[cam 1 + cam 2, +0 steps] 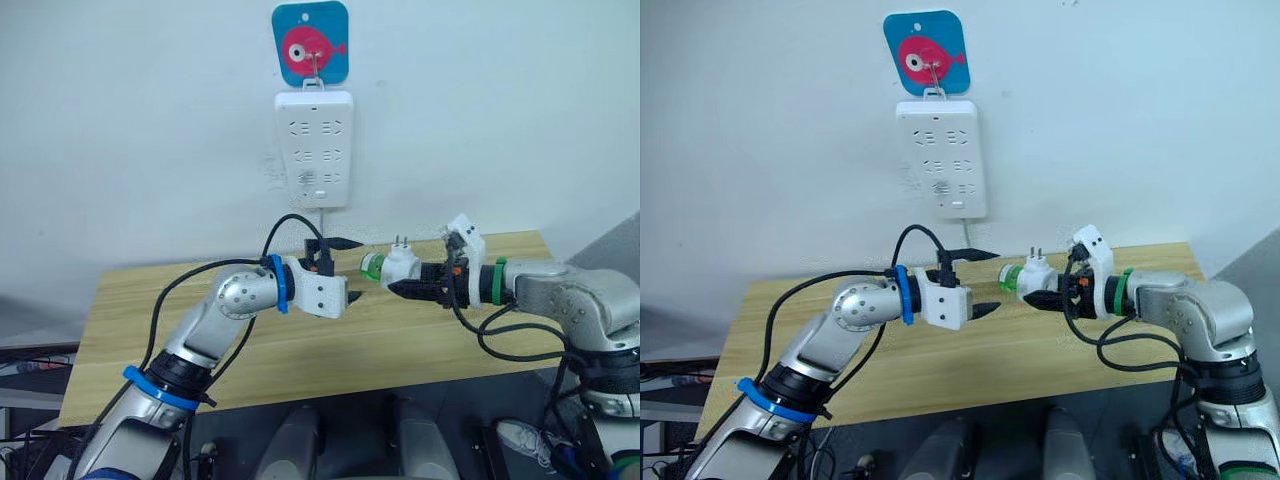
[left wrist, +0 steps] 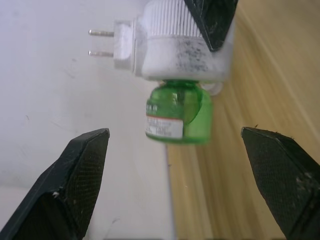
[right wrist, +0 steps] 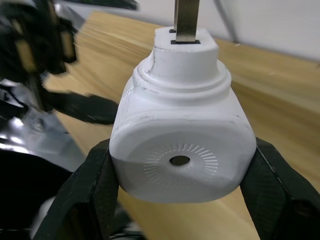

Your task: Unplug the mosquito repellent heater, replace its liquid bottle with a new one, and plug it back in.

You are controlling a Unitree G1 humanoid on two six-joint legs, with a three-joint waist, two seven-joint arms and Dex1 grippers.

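The white mosquito repellent heater (image 1: pixel 402 266) hangs above the wooden table, unplugged, its two prongs (image 1: pixel 401 243) pointing up. My right gripper (image 1: pixel 397 280) is shut on its sides, as the right wrist view shows around the round face (image 3: pixel 181 161). A green liquid bottle (image 2: pixel 178 116) is still fitted in the heater and sticks out toward my left arm. My left gripper (image 1: pixel 352 270) is open a short way from the bottle, one finger above and one below, with nothing between them. The black fingers (image 2: pixel 75 182) stop short of the bottle without touching it.
A tall white power strip (image 1: pixel 314 148) hangs on the wall under a blue fish hook (image 1: pixel 310 42), behind and above both grippers. The wooden table (image 1: pixel 300 350) lies below the arms. Black cables loop off both wrists.
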